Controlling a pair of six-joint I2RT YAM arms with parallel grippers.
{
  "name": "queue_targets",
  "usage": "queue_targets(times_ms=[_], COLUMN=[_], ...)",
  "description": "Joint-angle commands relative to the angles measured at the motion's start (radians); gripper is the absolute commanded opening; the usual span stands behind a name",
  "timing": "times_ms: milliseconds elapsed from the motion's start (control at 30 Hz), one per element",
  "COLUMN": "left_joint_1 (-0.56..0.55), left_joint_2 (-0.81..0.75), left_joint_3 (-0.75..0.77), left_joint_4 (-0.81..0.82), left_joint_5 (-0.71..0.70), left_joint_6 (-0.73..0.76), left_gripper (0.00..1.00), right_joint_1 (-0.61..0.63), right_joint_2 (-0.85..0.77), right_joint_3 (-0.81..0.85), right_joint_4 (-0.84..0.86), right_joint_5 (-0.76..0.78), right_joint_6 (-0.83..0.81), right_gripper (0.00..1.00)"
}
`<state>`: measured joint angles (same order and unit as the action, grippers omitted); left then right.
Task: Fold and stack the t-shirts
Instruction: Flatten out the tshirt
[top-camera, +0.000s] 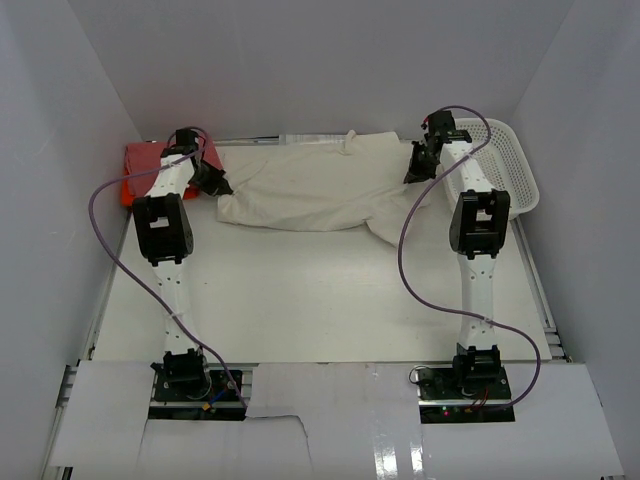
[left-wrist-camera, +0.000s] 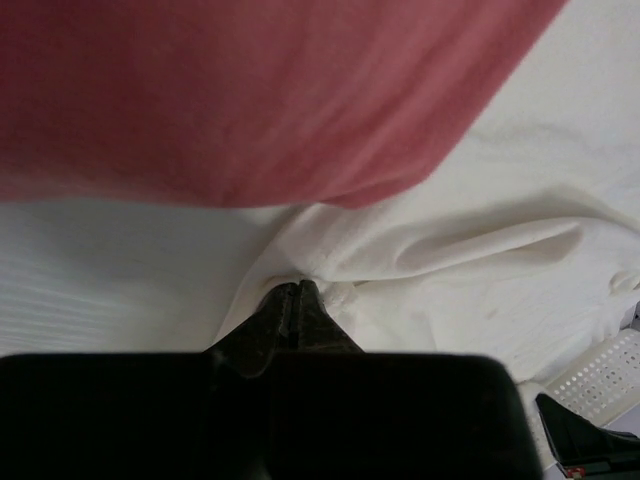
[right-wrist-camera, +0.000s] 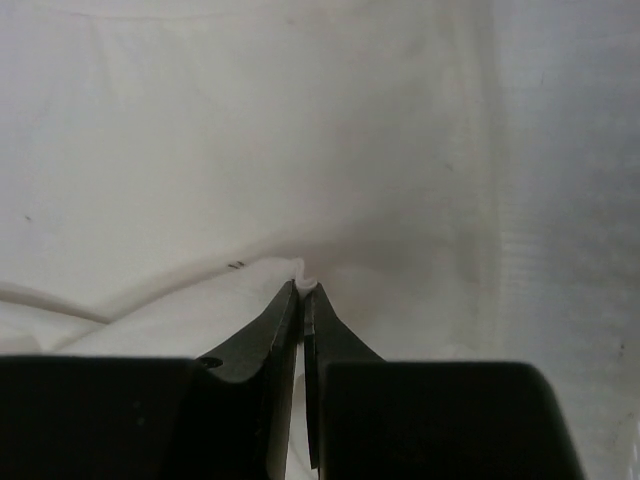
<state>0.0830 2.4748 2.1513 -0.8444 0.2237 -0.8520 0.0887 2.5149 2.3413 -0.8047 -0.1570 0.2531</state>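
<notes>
A white mesh basket (top-camera: 508, 172) stood at the far right corner of the worktop (top-camera: 320, 300). From overhead, the right arm covered its left wall and hid part of its inside. A cream t-shirt (top-camera: 300, 190) lay spread along the far edge of the worktop, between the two arms. The left fingers (left-wrist-camera: 285, 318) were clenched on a fold at the shirt's left edge. The right fingers (right-wrist-camera: 293, 305) pinched a small raised ridge of the same cloth at its right edge, just beside the basket. The cream cloth looked rumpled, with soft creases and an uneven near hem. At the far left corner, a dusty pink-red t-shirt (top-camera: 140, 160) lay folded on a bright orange t-shirt (top-camera: 124, 192), just beside the left fingers.
</notes>
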Motion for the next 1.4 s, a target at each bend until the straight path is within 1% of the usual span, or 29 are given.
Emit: queue_targets(times_ms=[0,67,133,167,200,300,333,433,467,567,600,667,733,767,800,867,900,933,967,1000,1033,1067,1100,1133,1200,1233,1367], left_joint_1=[0.017,0.015,0.012,0.012,0.009,0.009,0.011,0.009,0.011,0.011,0.009,0.008,0.008,0.008,0.008,0.009,0.012,0.015,0.023,0.027,0.035,0.052,0.063,0.072,0.095,0.101,0.106], left_joint_2=[0.015,0.007,-0.019,-0.027,-0.036,-0.054,-0.069,-0.138,-0.155,-0.226,-0.246,-0.307,-0.353,-0.382,-0.44,-0.505,-0.572,-0.606,-0.643,-0.716,-0.752,-0.789,-0.827,-0.893,-0.954,-1.009,-1.086], left_joint_3=[0.001,-0.001,0.008,0.019,0.062,0.169,0.18,0.182,0.177,0.138,0.118,0.043,-0.017,-0.093,-0.134,-0.218,-0.302,-0.345,-0.387,-0.474,-0.513,-0.553,-0.626,-0.657,-0.714,-0.76,-0.87], left_joint_4=[-0.047,-0.041,-0.027,-0.016,-0.013,-0.047,-0.048,-0.015,0.01,0.051,0.06,0.077,0.077,0.079,0.077,0.079,0.082,0.087,0.091,0.105,0.105,0.116,0.122,0.126,0.125,0.122,0.12], left_joint_5=[-0.07,-0.066,-0.055,-0.047,-0.035,0.022,0.029,0.075,0.121,0.212,0.227,0.25,0.243,0.229,0.195,0.154,0.11,0.091,0.076,0.051,0.043,0.039,0.04,0.045,0.049,0.051,0.081], left_joint_6=[0.041,0.054,0.086,0.103,0.123,0.183,0.194,0.225,0.234,0.235,0.232,0.232,0.243,0.246,0.255,0.263,0.266,0.271,0.272,0.275,0.275,0.275,0.274,0.274,0.274,0.275,0.307], left_gripper=[0.0,0.0,0.0,0.0,0.0,0.0,0.0,0.0,0.0,0.0,0.0,0.0,0.0,0.0,0.0,0.0,0.0,0.0,0.0,0.0,0.0,0.0,0.0,0.0,0.0,0.0,0.0], right_joint_1=[-0.007,-0.007,-0.006,-0.006,-0.006,-0.007,-0.006,-0.007,-0.006,-0.006,-0.006,-0.006,-0.003,-0.001,0.0,0.002,0.003,0.003,0.005,0.005,0.008,0.014,0.02,0.028,0.051,0.058,0.094], right_joint_2=[0.048,0.027,-0.046,-0.069,-0.105,-0.152,-0.169,-0.247,-0.272,-0.387,-0.446,-0.494,-0.556,-0.571,-0.605,-0.643,-0.686,-0.711,-0.761,-0.786,-0.81,-0.856,-0.875,-0.893,-0.941,-0.958,-1.045], right_joint_3=[-0.02,-0.055,-0.144,-0.158,-0.158,-0.073,-0.073,-0.045,-0.057,-0.12,-0.181,-0.232,-0.304,-0.328,-0.38,-0.453,-0.495,-0.579,-0.621,-0.705,-0.744,-0.776,-0.805,-0.85,-0.89,-0.91,-1.034], right_joint_4=[0.045,0.1,0.165,0.2,0.205,0.205,0.208,0.239,0.246,0.288,0.298,0.308,0.294,0.283,0.274,0.272,0.277,0.285,0.307,0.321,0.337,0.349,0.352,0.348,0.338,0.334,0.322], right_joint_5=[-0.088,-0.121,-0.142,-0.141,-0.132,-0.162,-0.173,-0.203,-0.207,-0.239,-0.259,-0.279,-0.283,-0.285,-0.286,-0.283,-0.286,-0.295,-0.3,-0.315,-0.334,-0.346,-0.337,-0.334,-0.338,-0.332,-0.326], right_joint_6=[-0.003,-0.014,-0.02,-0.031,-0.04,-0.073,-0.081,-0.109,-0.115,-0.124,-0.121,-0.117,-0.115,-0.117,-0.118,-0.12,-0.117,-0.117,-0.106,-0.098,-0.092,-0.086,-0.069,-0.061,-0.057,-0.052,-0.044], right_gripper=[0.08,0.08,0.08,0.08,0.08,0.08,0.08,0.08,0.08,0.08,0.08,0.08,0.08,0.08,0.08,0.08,0.08,0.08,0.08,0.08,0.08,0.08,0.08,0.08,0.08,0.08,0.08])
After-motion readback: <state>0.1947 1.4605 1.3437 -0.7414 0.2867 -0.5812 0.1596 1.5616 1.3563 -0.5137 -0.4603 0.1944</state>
